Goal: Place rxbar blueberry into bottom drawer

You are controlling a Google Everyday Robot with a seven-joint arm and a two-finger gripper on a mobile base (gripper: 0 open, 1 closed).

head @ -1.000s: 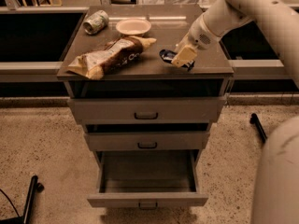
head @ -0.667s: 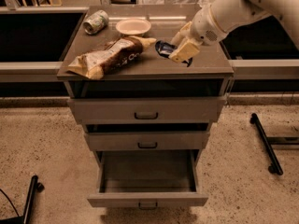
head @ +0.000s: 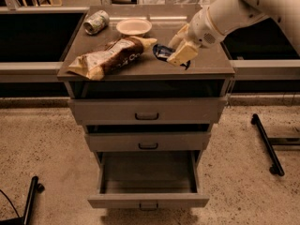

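The rxbar blueberry [head: 161,51], a small dark blue bar, sticks out to the left from between my gripper's fingers, just above the right part of the cabinet top [head: 206,67]. My gripper [head: 179,49] comes in from the upper right on a white arm and is shut on the bar. The bottom drawer [head: 147,175] is pulled wide open below, a deep grey box with nothing in it, its front [head: 147,201] nearest the camera.
A brown and white chip bag [head: 110,55] lies on the left of the cabinet top, with a can [head: 96,21] on its side and a pale bowl [head: 134,26] behind it. The top drawer [head: 146,110] and middle drawer [head: 148,141] are shut. Black stand legs [head: 267,144] lie on the floor at right.
My gripper has moved left and slightly toward the front edge of the cabinet top, carrying the blue bar with it. The drawers and other objects have not moved.
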